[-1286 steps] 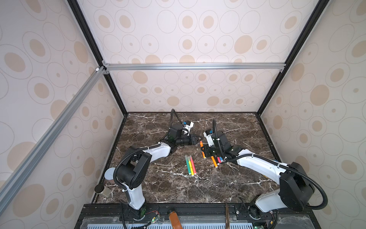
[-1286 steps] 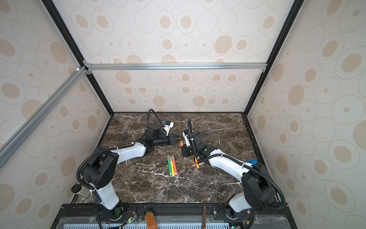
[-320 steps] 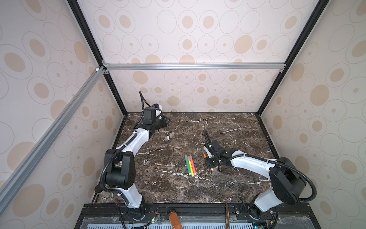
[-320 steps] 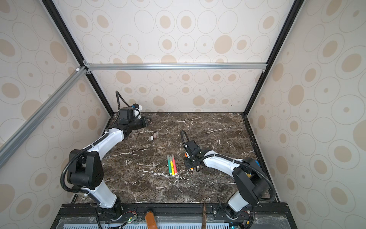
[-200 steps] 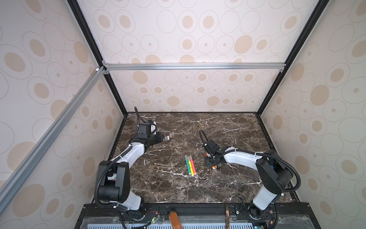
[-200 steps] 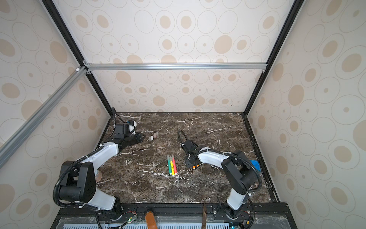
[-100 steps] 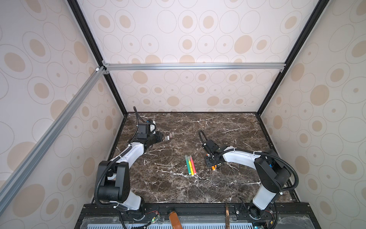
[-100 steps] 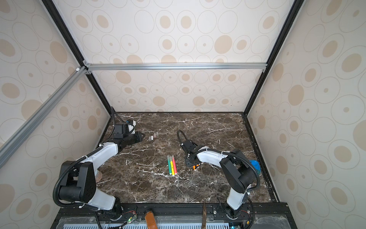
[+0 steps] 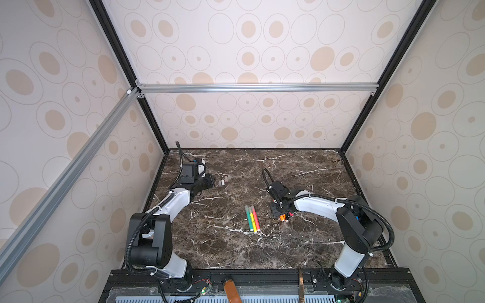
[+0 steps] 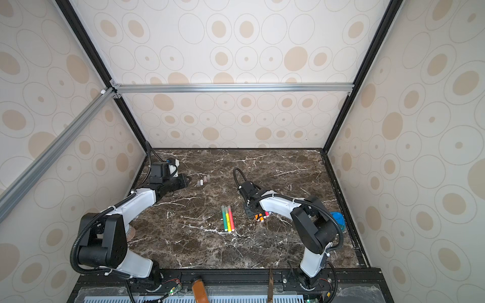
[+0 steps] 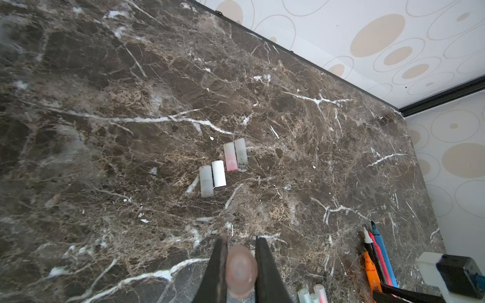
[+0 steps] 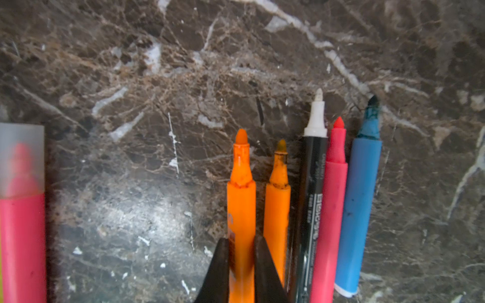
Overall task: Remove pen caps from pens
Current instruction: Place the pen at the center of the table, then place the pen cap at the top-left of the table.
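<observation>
Left fingers [image 11: 216, 275] pinch a stubby translucent cap [image 11: 240, 270], brownish-tinted, seen end-on and blurred. Ahead, on the brown white-veined marble bench [image 11: 105, 131], lie four loose caps [image 11: 212, 178]: frosted cylinders in two touching pairs, one stained pink. Right fingers [image 12: 217, 280] clamp a smooth orange pen [image 12: 241, 199] with a bare conical tip. Just beside it lie four uncapped pens [image 12: 332, 210]: orange, black, pink, blue. A capped pink pen [image 12: 22, 210] is cut off at the frame edge.
</observation>
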Controlling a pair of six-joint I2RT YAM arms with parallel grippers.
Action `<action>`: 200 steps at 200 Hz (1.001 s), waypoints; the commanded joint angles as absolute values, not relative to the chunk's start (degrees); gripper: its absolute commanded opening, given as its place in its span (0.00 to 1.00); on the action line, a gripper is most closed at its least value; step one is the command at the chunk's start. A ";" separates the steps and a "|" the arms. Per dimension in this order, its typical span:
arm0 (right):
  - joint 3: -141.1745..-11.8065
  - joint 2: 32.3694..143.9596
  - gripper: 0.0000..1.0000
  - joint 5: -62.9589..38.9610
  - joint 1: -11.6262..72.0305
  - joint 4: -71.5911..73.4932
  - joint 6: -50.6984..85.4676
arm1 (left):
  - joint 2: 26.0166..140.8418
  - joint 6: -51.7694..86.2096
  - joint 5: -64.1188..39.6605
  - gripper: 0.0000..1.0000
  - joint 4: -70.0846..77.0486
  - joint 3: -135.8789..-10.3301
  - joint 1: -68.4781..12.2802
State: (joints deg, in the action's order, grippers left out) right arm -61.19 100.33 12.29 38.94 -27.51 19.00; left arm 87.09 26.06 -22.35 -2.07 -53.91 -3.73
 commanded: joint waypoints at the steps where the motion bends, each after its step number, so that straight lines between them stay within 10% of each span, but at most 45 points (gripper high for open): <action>1: -62.07 100.77 0.13 13.63 38.66 -29.62 18.99 | 85.84 24.96 -21.61 0.00 -0.34 -53.82 -3.17; 200: -60.82 90.71 0.29 12.33 38.57 -28.37 18.51 | 101.77 24.00 -19.67 0.00 4.13 -56.17 -1.76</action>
State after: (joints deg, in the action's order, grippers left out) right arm -60.73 92.40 12.21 38.85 -27.40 18.96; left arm 99.15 25.63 -19.18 2.33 -52.66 -2.20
